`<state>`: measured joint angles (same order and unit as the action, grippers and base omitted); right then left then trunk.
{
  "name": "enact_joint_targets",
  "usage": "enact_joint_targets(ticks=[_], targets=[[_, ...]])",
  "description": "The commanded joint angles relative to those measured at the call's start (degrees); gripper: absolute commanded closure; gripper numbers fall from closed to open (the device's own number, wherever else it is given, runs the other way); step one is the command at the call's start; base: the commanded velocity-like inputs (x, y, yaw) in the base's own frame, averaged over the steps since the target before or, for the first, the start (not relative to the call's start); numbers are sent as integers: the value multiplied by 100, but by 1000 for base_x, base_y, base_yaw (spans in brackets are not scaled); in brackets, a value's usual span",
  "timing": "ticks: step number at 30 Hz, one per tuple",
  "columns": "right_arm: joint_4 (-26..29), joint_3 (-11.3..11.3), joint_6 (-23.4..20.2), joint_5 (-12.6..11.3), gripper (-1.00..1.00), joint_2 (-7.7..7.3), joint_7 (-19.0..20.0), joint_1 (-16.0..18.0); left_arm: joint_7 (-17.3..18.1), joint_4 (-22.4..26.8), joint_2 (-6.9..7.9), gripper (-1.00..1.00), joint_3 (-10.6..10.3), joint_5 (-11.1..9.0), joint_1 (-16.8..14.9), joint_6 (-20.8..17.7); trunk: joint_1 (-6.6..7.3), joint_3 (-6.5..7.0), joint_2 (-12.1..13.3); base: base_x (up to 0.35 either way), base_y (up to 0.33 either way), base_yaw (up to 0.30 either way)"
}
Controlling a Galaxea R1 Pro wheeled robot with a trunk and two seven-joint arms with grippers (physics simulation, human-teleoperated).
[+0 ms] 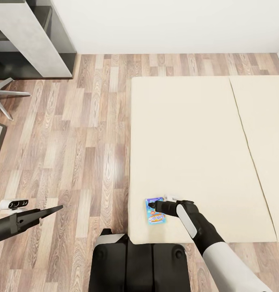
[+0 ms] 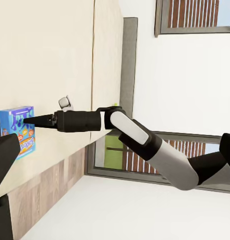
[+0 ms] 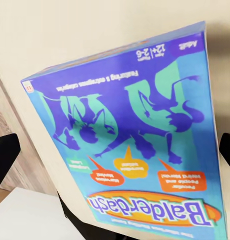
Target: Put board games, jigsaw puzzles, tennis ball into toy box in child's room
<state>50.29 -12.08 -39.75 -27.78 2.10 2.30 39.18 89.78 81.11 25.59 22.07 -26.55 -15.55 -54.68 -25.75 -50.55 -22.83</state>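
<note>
The blue board game [image 1: 156, 211], w/ "Balderdash" printed on it, is lying flat on the cream bed [image 1: 188, 142] near the mattress corner by the wood floor [image 1: 74, 134]. The right gripper [image 1: 154, 205] is hovering right over it, fingers [image 3: 5, 155] spread apart either side; contact is hard to judge. The left gripper [image 1: 56, 209] is hanging over the floor, open wide.

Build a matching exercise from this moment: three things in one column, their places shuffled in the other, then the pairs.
Things:
1. blue board game
2. right tool
3. left tool

Places:
A. over the wood floor, beside the bed
B. flat on the bed near its front corner
C. low over the box on the mattress

Pairs: 1-B, 2-C, 3-A
</note>
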Motion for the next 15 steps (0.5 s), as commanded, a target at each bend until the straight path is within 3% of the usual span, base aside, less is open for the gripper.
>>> enact_joint_targets(ticks=[1, 15], targets=[[4, 4, -25, 27, -100, 0, 24, 1, 22, 1, 2, -100, 0, 3, -1, -61, -3, -6, -9, 0, 0, 0], [0, 4, -32, 27, -100, -2, 20, 1, 22, 1, -1, -100, 0, 2, -1, -61, -3, -6, -9, 0, 0, 0]])
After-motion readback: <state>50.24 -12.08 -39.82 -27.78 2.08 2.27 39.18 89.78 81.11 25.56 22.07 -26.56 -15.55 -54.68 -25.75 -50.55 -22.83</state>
